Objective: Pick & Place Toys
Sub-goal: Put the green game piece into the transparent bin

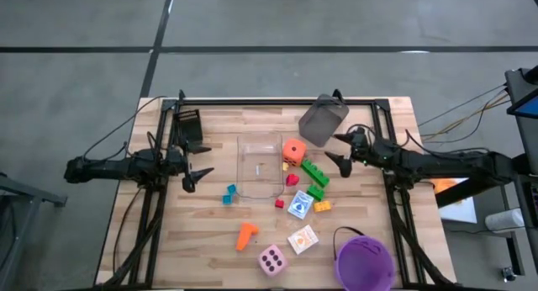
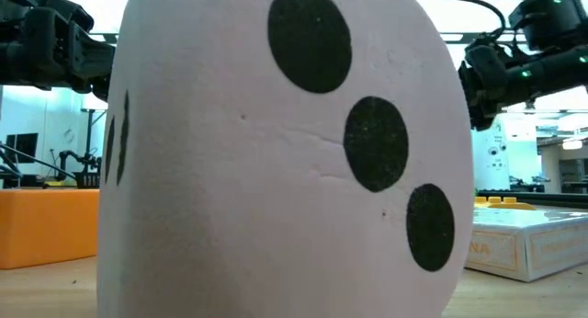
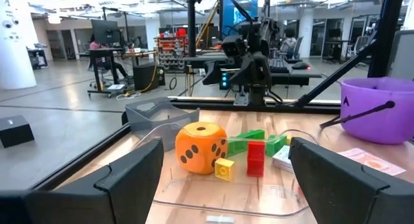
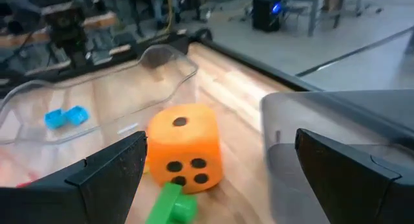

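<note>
Nearest the desk's (image 1: 202,240) front edge, the pink die (image 1: 271,260), orange peg (image 1: 245,234) and two cards (image 1: 303,239) are lying loose beside the bucket (image 1: 364,261), so sorting seems barely begun. Mid-desk, the teal brick (image 1: 229,193), green bricks (image 1: 315,175), red and yellow bits and orange die (image 1: 293,150) are sitting around the tray (image 1: 260,166), which looks empty. Farther back, the left pincer (image 1: 198,166) and right pincer (image 1: 338,150) are both hovering wide open, gripping nothing, the right beside the bin (image 1: 323,119)

Grey concrete floor (image 1: 76,89), white pillar (image 3: 18,46), bright open workshop with desks (image 3: 107,56) behind.
</note>
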### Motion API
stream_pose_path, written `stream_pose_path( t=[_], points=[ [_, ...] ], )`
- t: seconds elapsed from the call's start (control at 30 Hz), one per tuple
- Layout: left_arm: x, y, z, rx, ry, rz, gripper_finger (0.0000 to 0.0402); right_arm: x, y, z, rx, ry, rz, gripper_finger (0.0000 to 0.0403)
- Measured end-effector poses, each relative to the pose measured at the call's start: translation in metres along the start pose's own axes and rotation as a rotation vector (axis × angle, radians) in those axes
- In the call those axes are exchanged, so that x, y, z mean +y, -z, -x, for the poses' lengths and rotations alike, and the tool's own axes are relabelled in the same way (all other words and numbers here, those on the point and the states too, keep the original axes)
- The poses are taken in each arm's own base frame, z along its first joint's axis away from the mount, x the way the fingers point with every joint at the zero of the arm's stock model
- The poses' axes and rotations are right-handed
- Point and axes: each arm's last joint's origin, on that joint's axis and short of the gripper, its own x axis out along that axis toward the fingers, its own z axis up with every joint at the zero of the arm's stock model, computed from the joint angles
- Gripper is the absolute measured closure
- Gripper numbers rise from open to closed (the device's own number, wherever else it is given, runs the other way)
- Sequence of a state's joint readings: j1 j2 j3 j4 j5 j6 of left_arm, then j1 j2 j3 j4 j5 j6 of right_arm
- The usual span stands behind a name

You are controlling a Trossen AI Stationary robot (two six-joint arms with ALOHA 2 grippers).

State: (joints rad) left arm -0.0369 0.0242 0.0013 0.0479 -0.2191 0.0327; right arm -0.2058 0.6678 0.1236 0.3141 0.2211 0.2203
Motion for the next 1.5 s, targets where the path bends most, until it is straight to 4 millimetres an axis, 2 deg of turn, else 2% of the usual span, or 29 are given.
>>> stream_pose_path(
  t=[0.1,0.23,0.5,0.67,0.9,1.37,1.5],
  points=[
    [0.001,0.000,0.000,-0.002,-0.018,0.020,0.0067,0.006,-0.013,-0.011,0.086,-0.003,0.024,0.0015],
    [0.001,-0.001,0.000,0.007,-0.038,0.028,0.0067,0.013,-0.026,-0.029,0.298,0.042,0.081,0.0015],
    [0.002,-0.002,0.001,0.009,-0.069,0.023,0.0067,0.035,-0.036,-0.059,0.609,0.023,0.118,0.0015],
    [0.002,-0.002,0.001,0.009,-0.069,0.023,0.0067,0.051,-0.034,-0.073,0.756,0.039,0.095,0.0015],
    [0.002,-0.002,0.001,0.010,-0.068,0.011,0.0067,0.070,-0.029,-0.088,0.872,0.069,0.079,0.0015],
    [0.002,-0.002,0.001,0.010,-0.068,0.010,0.0067,0.068,0.007,-0.107,1.064,0.151,0.124,0.0017],
    [0.002,-0.002,0.001,0.011,-0.068,0.008,0.0067,0.068,0.011,-0.109,1.082,0.158,0.131,0.0039]
  ],
)
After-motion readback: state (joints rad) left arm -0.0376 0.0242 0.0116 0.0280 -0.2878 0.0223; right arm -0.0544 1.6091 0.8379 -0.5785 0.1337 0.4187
